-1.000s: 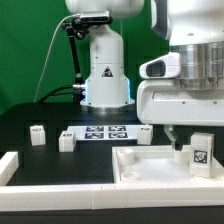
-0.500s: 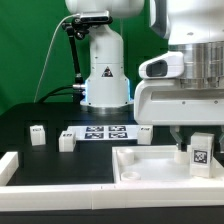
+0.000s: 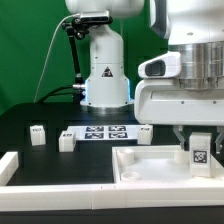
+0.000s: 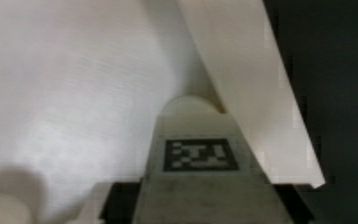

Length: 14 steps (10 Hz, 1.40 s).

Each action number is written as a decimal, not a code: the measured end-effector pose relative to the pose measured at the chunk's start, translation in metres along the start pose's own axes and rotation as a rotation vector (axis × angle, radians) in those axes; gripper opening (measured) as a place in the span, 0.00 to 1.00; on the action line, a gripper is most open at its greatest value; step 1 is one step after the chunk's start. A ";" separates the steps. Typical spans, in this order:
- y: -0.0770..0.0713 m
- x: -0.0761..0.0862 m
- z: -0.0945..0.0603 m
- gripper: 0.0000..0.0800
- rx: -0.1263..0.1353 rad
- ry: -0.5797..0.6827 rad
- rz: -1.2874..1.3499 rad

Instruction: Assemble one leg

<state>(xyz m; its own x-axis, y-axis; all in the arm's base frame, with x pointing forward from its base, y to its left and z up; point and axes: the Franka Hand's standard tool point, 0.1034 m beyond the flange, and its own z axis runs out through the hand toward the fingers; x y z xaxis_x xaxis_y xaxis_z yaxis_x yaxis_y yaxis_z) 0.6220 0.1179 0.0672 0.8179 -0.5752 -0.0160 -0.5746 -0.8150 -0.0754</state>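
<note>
My gripper is shut on the leg, a small white block with a black-and-white tag facing the camera. It holds the leg upright over the near right corner of the wide white panel. I cannot tell whether the leg's lower end touches the panel. In the wrist view the leg runs out from between the dark fingers, its tip over the panel floor beside the raised rim.
Three more white legs stand on the black table: one at the exterior view's left, one by the marker board, one behind the panel. The marker board lies mid-table. A white fence piece is at front left.
</note>
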 end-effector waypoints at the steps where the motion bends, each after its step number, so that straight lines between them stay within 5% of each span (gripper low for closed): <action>1: 0.002 0.002 0.000 0.36 0.014 0.003 0.117; 7: -0.002 -0.002 0.002 0.36 0.074 0.006 0.797; 9: -0.004 -0.004 0.002 0.36 0.126 -0.003 1.091; 11: -0.005 -0.005 0.002 0.36 0.142 -0.037 1.405; 14: -0.005 -0.004 0.002 0.36 0.163 -0.065 1.513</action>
<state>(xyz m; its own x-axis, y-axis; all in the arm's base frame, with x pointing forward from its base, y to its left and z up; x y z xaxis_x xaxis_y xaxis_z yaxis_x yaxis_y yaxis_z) 0.6220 0.1246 0.0658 -0.5158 -0.8283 -0.2189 -0.8412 0.5380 -0.0536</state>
